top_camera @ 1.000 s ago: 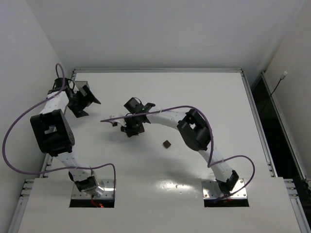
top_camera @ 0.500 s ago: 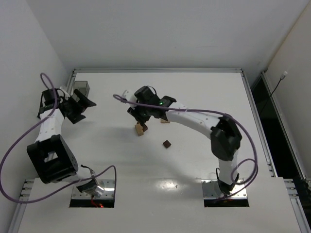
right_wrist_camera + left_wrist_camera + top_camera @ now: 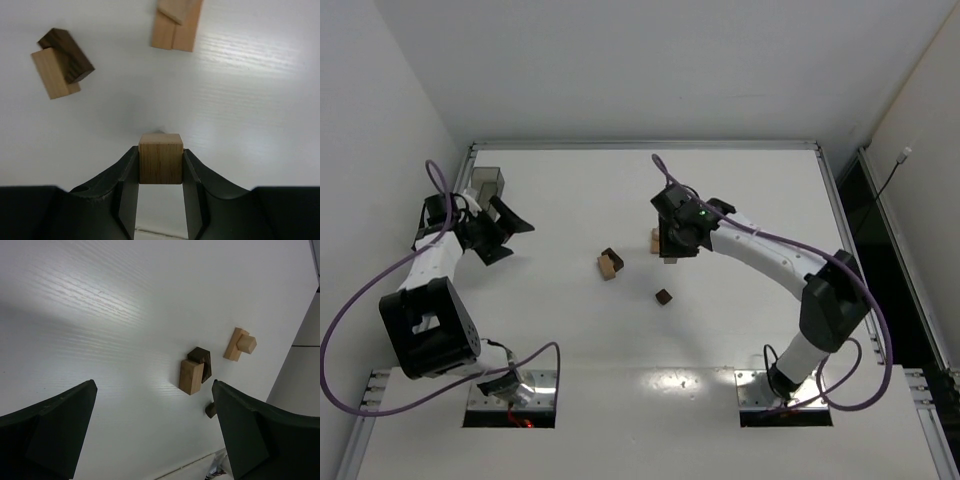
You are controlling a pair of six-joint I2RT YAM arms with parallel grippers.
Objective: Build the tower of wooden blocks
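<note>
right gripper [image 3: 160, 170]: jaws nearly shut, clamped on a tan cube [image 3: 160, 159].
target: tan bar [image 3: 177, 27] with a small tan piece on top, top centre of the right wrist frame, straight ahead of the jaws. Its long axis runs up-frame, in line with the fingers. Likely the tower base.
nearer arm: right, just beside the bar.
other blocks: tan-and-dark pair [image 3: 60, 62] upper left; dark cube [image 3: 664, 296] mid-frame in the top view, apart.
tower: none standing yet.
left gripper [image 3: 154, 384]: wide open, empty, well apart from the blocks.
bin [image 3: 488, 183]: upper left of the top frame; contents cannot be told.
</note>
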